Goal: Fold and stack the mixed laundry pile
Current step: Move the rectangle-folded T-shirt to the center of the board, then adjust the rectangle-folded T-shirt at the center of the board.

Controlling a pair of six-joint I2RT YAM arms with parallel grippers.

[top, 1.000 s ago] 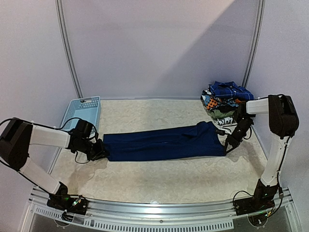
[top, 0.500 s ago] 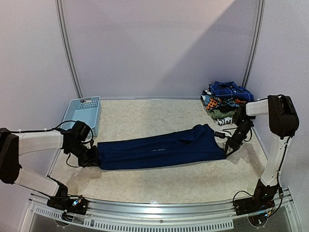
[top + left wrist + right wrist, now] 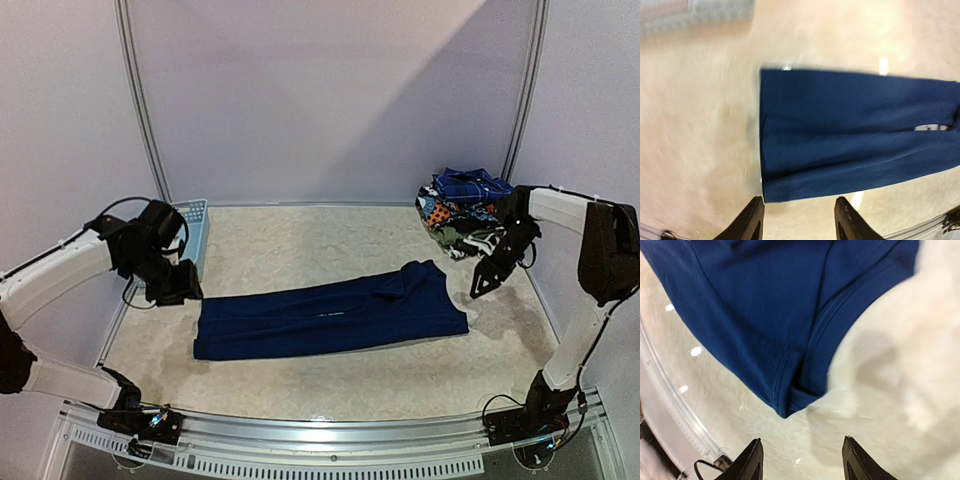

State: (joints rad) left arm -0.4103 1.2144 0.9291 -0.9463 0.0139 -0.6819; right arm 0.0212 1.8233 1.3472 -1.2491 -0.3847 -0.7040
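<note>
Left gripper [image 3: 799, 212] and right gripper [image 3: 802, 452], jaws apart and empty, at opposite ends of navy garment [image 3: 330, 320]; light-blue basket [image 3: 192, 222] just behind left gripper, interior largely hidden.

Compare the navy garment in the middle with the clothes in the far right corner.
The navy garment lies flat, in a long strip; the corner clothes are piled in layers. The navy garment is one plain colour; the corner clothes mix blue plaid and prints. Both rest on the table.
</note>
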